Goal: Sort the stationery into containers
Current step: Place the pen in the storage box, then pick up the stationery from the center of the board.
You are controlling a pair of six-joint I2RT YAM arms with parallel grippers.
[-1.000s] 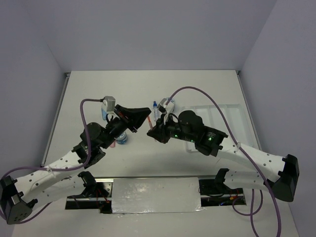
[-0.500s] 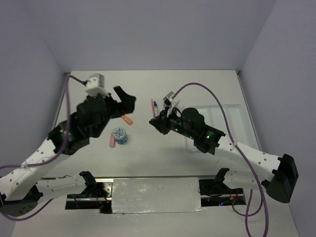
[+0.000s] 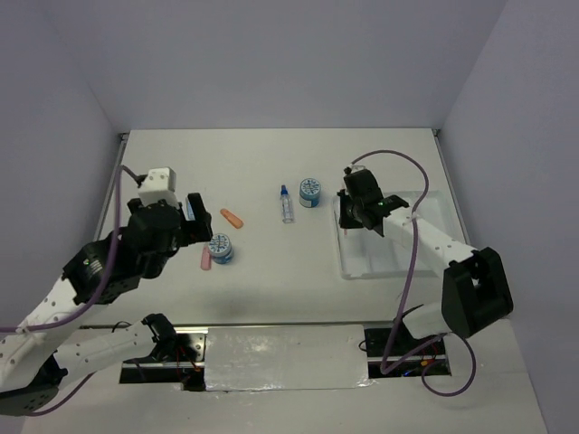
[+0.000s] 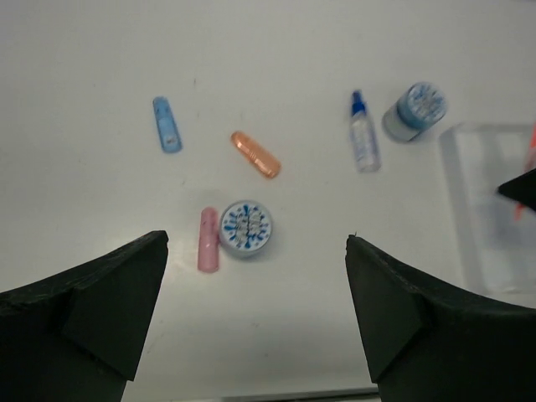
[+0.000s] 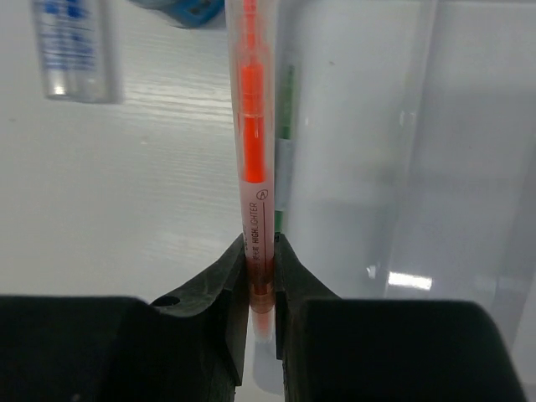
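Note:
My right gripper (image 5: 260,260) is shut on the lower end of the thin orange pen (image 5: 253,151), which hangs over the left edge of the white tray (image 5: 469,167). In the top view the right gripper (image 3: 348,221) is at the tray's (image 3: 389,258) left compartment. My left gripper (image 4: 256,239) stands open and holds nothing, high above the table at the left (image 3: 192,224). Below it lie a pink capsule (image 4: 208,239), a blue-white roll (image 4: 245,228), an orange capsule (image 4: 255,154) and a blue capsule (image 4: 167,124). The clear bottle (image 4: 363,132) and the second roll (image 4: 415,110) lie mid-table.
A green pen (image 5: 286,142) lies in the tray's left compartment under the orange one. The bottle (image 3: 288,204) and roll (image 3: 310,192) sit just left of the tray. The orange capsule (image 3: 232,218) and pink capsule (image 3: 205,259) lie beside the left arm.
The two grippers were together mid-table. The left gripper opened and pulled back to the left. The right arm swung right with the orange pen to the tray.

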